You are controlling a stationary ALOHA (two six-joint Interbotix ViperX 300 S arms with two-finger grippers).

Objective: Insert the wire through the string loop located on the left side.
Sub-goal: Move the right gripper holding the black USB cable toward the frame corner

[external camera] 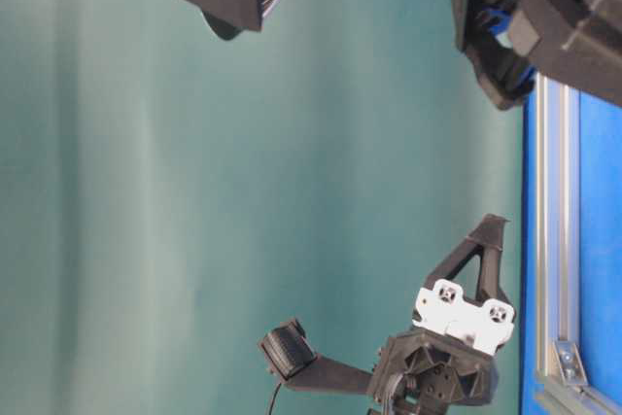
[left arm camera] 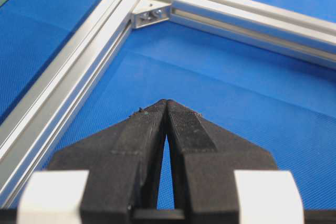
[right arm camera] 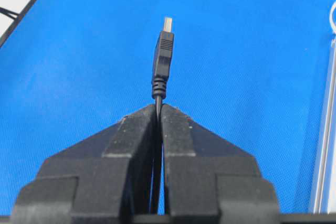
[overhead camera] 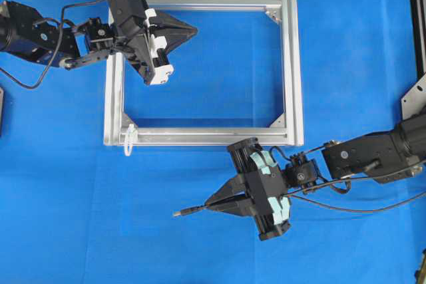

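The wire (overhead camera: 200,210) is already being held: the right tool (overhead camera: 212,205) is pinching it just behind its plug, so that the plug is sticking out past the tips, as is shown clearly in the right wrist view. In the overhead view the plug tip is being pointed toward the left, over the bare blue surface (overhead camera: 80,231) in front of the metal frame (overhead camera: 293,64).

The string loop (overhead camera: 130,139) is seen hanging at the frame's near left corner, still well apart from the plug and nothing is passing through it. So the pick-up is judged done, while the carry to the loop and the threading itself are judged still left.

The left tool (overhead camera: 193,30) is being held pressed together with nothing between its tips, hovering over the upper part of the frame, away from the loop. The loop is not being steadied by it, and lining the small plug up with so thin a loop is judged the delicate part ahead.
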